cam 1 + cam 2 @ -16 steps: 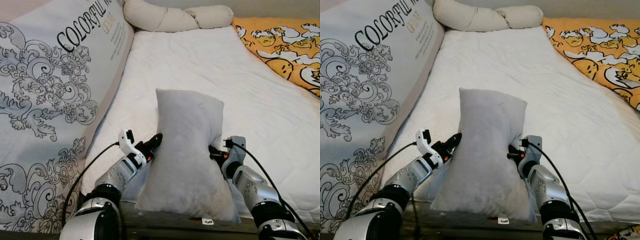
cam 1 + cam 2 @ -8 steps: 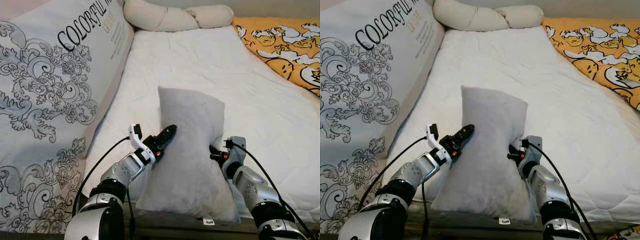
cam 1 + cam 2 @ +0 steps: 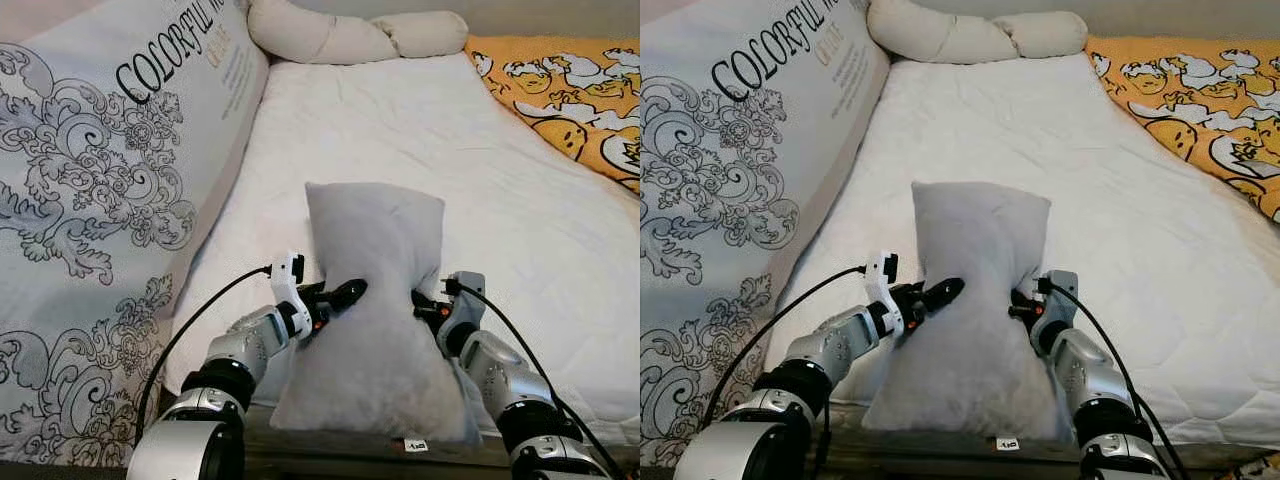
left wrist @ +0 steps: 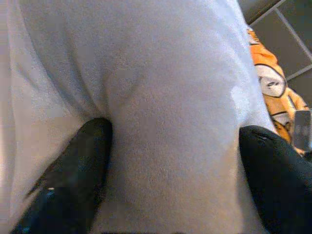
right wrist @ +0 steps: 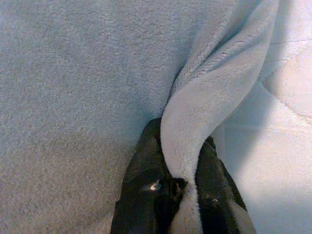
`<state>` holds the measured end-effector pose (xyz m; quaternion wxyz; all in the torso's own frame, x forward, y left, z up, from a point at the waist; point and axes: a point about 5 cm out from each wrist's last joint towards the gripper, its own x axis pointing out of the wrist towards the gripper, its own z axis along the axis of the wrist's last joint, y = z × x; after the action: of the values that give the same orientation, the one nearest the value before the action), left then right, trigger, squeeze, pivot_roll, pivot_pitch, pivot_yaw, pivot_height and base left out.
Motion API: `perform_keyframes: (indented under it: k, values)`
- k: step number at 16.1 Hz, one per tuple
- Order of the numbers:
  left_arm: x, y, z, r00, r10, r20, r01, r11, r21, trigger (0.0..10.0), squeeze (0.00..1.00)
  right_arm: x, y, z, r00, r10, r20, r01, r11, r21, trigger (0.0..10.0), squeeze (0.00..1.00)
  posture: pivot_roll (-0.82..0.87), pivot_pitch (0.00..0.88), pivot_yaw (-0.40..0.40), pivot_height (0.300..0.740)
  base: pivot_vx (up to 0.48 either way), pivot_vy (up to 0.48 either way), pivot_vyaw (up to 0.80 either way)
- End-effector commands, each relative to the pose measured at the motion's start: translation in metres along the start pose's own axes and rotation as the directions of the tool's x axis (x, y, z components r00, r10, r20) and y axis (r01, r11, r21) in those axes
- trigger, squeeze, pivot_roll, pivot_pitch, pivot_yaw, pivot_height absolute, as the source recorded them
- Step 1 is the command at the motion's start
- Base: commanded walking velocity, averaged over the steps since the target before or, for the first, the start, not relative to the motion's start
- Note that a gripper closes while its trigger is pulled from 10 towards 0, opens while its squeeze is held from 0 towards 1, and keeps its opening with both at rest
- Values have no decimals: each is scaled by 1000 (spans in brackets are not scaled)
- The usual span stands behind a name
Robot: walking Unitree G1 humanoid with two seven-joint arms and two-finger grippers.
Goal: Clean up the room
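Right gripper (image 5: 181, 183) has its two black fingers (image 5: 146, 156) pinched tight on a fold of the grey pillow (image 3: 372, 300), at the pillow's right side. Left gripper (image 4: 170, 161) has its fingers spread wide, a bulge of pillow plush pressed between them, that arm reaching in low from the left across the pillow's front. The pillow lies flat at the near edge of the white mattress (image 3: 400, 130). A big printed cushion (image 3: 110, 200) leans along the mattress's left edge, a cream bolster (image 3: 340, 35) lies at the far end, and an orange cartoon blanket (image 3: 570, 90) covers the far right corner.
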<state>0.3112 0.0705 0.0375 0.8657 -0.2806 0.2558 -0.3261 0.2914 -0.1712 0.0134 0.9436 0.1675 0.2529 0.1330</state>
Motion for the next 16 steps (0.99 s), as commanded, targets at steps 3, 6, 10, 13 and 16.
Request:
perform_keyframes:
  k: [3, 6, 10, 13, 16]
  values:
    - [0, 2, -16, 998, 33, -62, -32, 999, 7, 0, 0, 4, 15, -21, 994, 57, -92, -57, 998, 1, 0, 0, -28, 0, 72, 740, 0, 0, 0]
    - [-1, 3, -16, 997, 40, -62, -40, 999, 11, 0, 0, 6, 18, -19, 994, 66, -87, -66, 998, -1, 0, 0, -31, 0, 79, 740, 0, 0, 0]
    - [1, 2, -15, 997, 45, -62, -43, 999, 32, 0, 0, 6, 19, -20, 994, 66, -86, -66, 998, 0, 0, 0, -33, 0, 81, 740, 0, 0, 0]
    - [1, 2, -15, 997, 46, -62, -43, 998, 37, 0, 0, 6, 18, -20, 994, 66, -86, -66, 998, 2, 0, 0, -33, 0, 80, 740, 0, 0, 0]
    - [1, 1, -15, 997, 46, -62, -43, 998, 41, 0, 0, 6, 20, -21, 994, 70, -86, -70, 998, 3, 0, 0, -31, 0, 80, 740, 0, 0, 0]
